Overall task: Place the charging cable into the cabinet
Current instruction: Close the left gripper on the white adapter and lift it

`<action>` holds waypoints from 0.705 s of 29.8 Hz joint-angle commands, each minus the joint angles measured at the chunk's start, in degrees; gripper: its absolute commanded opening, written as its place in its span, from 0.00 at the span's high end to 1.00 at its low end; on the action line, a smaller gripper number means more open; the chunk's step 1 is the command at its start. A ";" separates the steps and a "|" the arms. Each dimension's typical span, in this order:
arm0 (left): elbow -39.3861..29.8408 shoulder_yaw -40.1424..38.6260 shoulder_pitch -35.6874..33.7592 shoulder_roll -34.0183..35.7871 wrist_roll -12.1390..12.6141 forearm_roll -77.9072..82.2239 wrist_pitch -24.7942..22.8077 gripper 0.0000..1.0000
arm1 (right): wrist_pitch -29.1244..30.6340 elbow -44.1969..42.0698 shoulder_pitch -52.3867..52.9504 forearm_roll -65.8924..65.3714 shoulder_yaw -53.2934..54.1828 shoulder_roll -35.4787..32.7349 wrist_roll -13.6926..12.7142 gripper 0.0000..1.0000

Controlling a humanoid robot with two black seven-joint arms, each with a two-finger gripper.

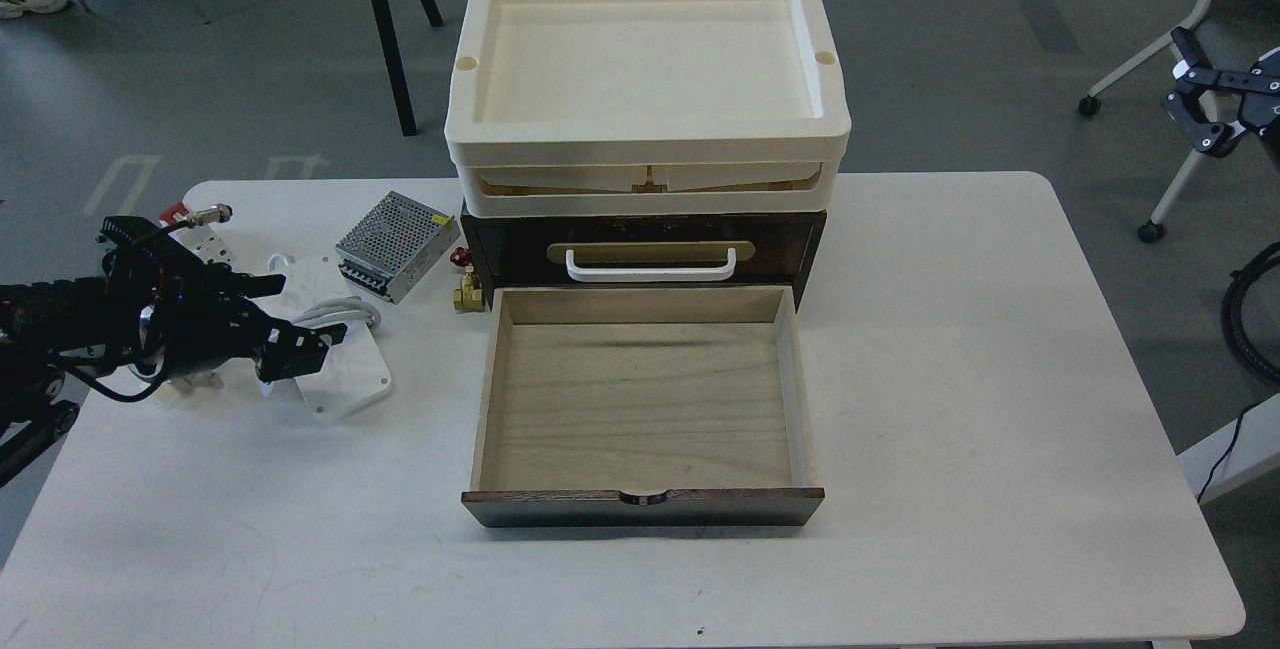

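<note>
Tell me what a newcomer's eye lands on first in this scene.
First, the cabinet at the table's middle, its lower drawer pulled wide open and empty, with cream trays stacked on top. Next, at the left edge, the left end effector sits over the charging cable, open, beside a perforated silver power-supply box.

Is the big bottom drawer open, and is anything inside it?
Open and empty: the drawer is pulled out, showing only bare pale wood.
</note>
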 commanded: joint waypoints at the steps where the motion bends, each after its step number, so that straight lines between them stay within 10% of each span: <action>1: 6.04 1.25 -0.89 -3.35 -0.01 -0.01 2.56 0.02 | 0.00 0.05 -0.01 0.00 0.09 -0.02 0.00 0.00; 6: 11.32 4.86 -1.41 -5.46 -0.01 -0.01 4.58 0.13 | 0.00 -0.04 -0.09 0.00 0.09 -0.02 0.00 0.00; 8: 12.20 6.35 -1.41 -5.81 -0.01 -0.01 5.02 0.39 | 0.00 -0.04 -0.09 0.00 0.09 -0.02 0.00 0.00; 14: 12.46 7.94 -1.50 -5.81 -0.01 -0.01 6.78 0.69 | 0.00 -0.04 -0.44 0.00 0.09 -0.11 0.00 0.00; 16: 12.55 8.03 -1.59 -5.81 -0.01 -0.01 6.87 0.98 | -0.08 -0.04 -0.88 0.00 0.09 -0.11 0.00 0.00; 21: 12.38 8.73 -2.56 -5.81 -0.01 -0.01 9.85 1.00 | -0.09 -0.04 -1.59 0.00 0.09 -0.20 0.00 0.00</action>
